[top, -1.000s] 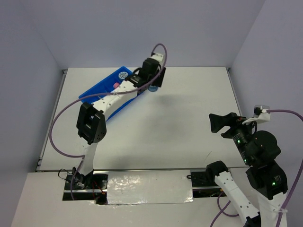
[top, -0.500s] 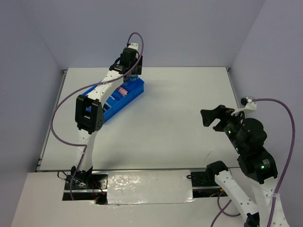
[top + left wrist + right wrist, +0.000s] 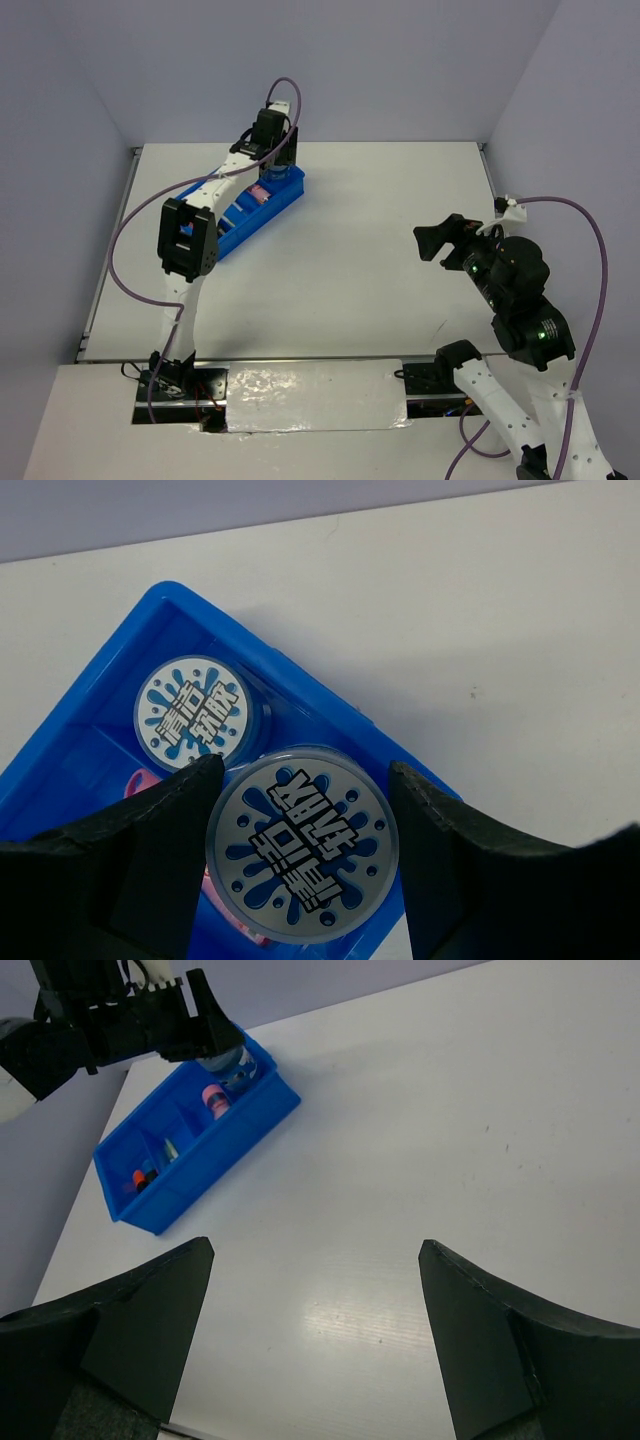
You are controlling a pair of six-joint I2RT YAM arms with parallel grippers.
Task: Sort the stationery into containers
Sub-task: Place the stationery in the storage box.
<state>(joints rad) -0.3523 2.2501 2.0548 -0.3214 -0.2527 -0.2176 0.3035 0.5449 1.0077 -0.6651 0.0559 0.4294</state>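
The blue tray (image 3: 232, 228) lies at the far left of the table. My left gripper (image 3: 277, 166) hangs over its far end, shut on a round blue-white disc (image 3: 303, 845) that sits between both fingers above the tray's corner. A second such disc (image 3: 192, 712) lies in the end compartment of the tray (image 3: 95, 705), beside something pink (image 3: 140, 780). From the right wrist I see the tray (image 3: 195, 1175) with a pink-capped bottle (image 3: 212, 1095) and orange-capped highlighters (image 3: 140, 1177) in it. My right gripper (image 3: 440, 240) is open and empty, high over the table's right side.
The left arm (image 3: 120, 1020) reaches across the tray's far end. The back wall runs close behind the tray. White bare tabletop (image 3: 420, 1140) lies under my right gripper (image 3: 315, 1255).
The left arm swung left from just right of the tray to over its far end, carrying the disc. The right arm shifted a little to the left.
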